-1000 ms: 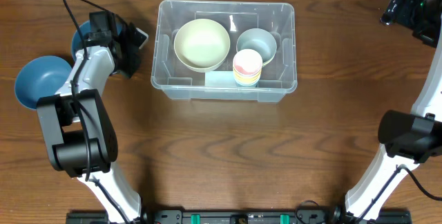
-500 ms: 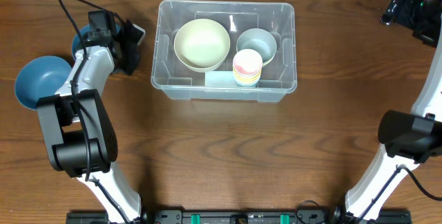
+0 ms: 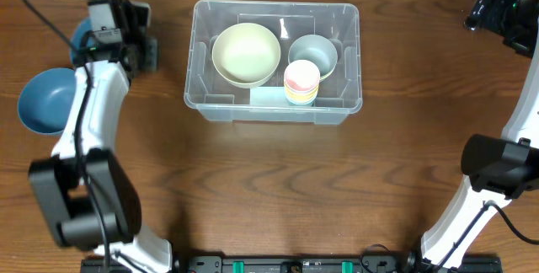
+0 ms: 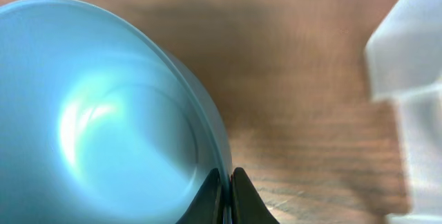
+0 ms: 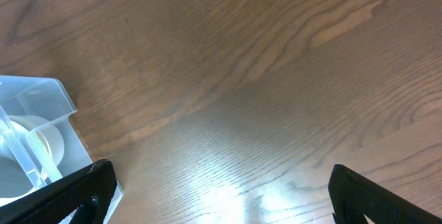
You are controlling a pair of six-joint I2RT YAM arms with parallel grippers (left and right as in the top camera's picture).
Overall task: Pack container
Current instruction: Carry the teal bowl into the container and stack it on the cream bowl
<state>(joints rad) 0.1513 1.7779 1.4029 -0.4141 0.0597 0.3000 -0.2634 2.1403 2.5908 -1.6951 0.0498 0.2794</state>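
The left claw (image 4: 225, 195) is clenched on the rim of a light blue bowl (image 4: 103, 113), which is largely hidden beneath the arm in the overhead view. The right claw (image 5: 222, 195) is held spread wide above the table (image 5: 276, 58) and is partly cut off overhead. The container (image 3: 274, 113) is set at the table's far middle, with a cream bowl (image 3: 246, 54), a grey bowl (image 3: 312, 54) and stacked cups (image 3: 301, 83) inside.

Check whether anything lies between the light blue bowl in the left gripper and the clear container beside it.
Nothing visible does. The left gripper pinches the light blue bowl by its rim, and only bare table separates it from the container's left wall. The darker blue bowl sits on the other side, away from that path.
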